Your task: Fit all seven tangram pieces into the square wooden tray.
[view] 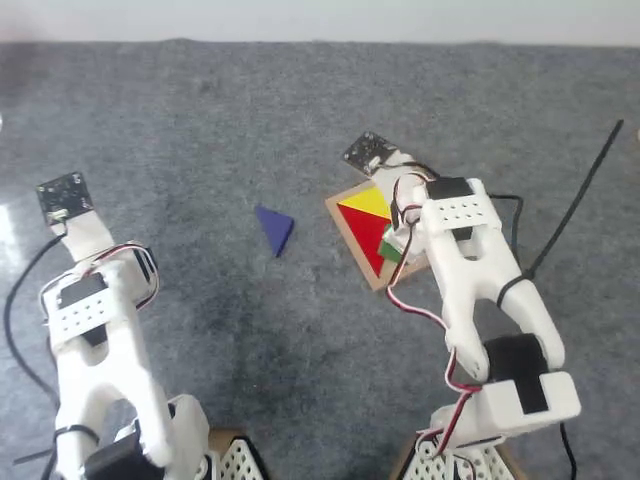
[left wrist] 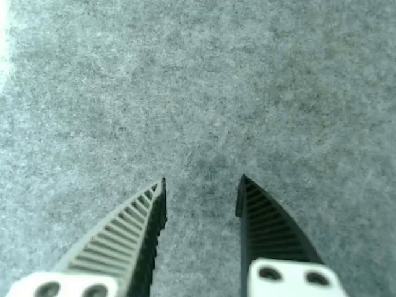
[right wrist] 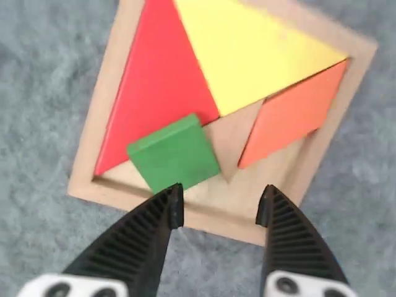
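Observation:
The square wooden tray (right wrist: pixel 102 127) holds a red triangle (right wrist: pixel 158 80), a yellow triangle (right wrist: pixel 247 49), an orange piece (right wrist: pixel 291 117) and a green square (right wrist: pixel 173 154) lying askew near its rim. My right gripper (right wrist: pixel 219 201) hangs open just over the tray's near rim, nothing between its fingers. In the high view the tray (view: pixel 345 225) lies under the right arm (view: pixel 455 225), with red (view: pixel 364 238), yellow (view: pixel 366 202) and green (view: pixel 390 250) showing. A blue triangle (view: pixel 275 228) lies alone on the carpet to the tray's left. My left gripper (left wrist: pixel 201 189) is open over bare carpet, far left (view: pixel 65 200).
Grey carpet (view: pixel 220 130) covers the whole table, with free room between the arms around the blue triangle. A black cable (view: pixel 580 200) runs off at the right. The arm bases stand at the near edge.

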